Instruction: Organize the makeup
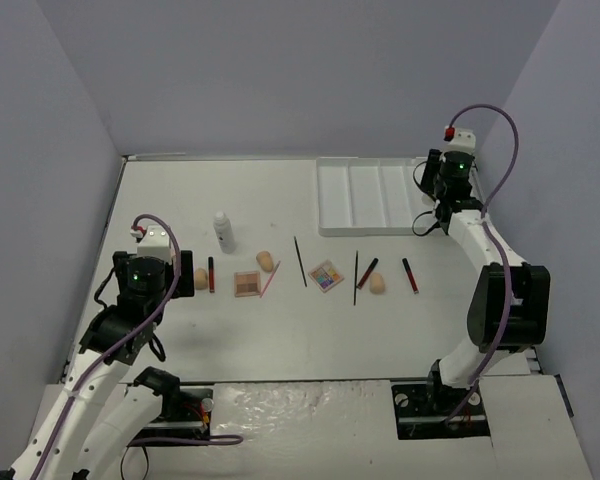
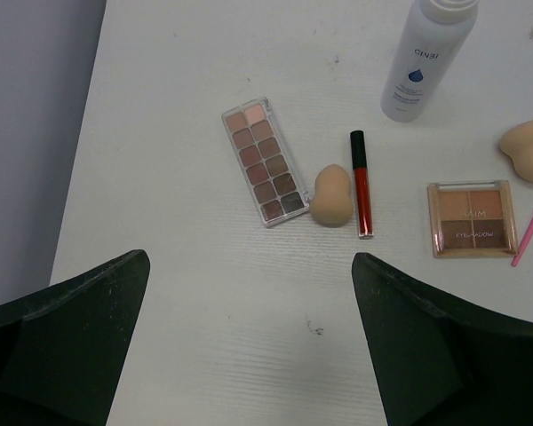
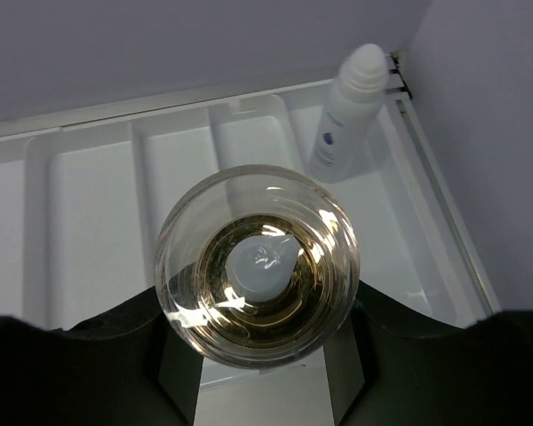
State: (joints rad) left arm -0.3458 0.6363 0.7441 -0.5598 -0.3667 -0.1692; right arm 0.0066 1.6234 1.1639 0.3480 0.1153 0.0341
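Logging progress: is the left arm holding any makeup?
No, the left gripper has its jaws wide open above the table, with nothing between them.

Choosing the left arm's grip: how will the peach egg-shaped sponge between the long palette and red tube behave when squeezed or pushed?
The peach egg-shaped sponge looks like matte foam, so it is probably light and would squash rather than slip. Its rounded body would likely roll when pushed.
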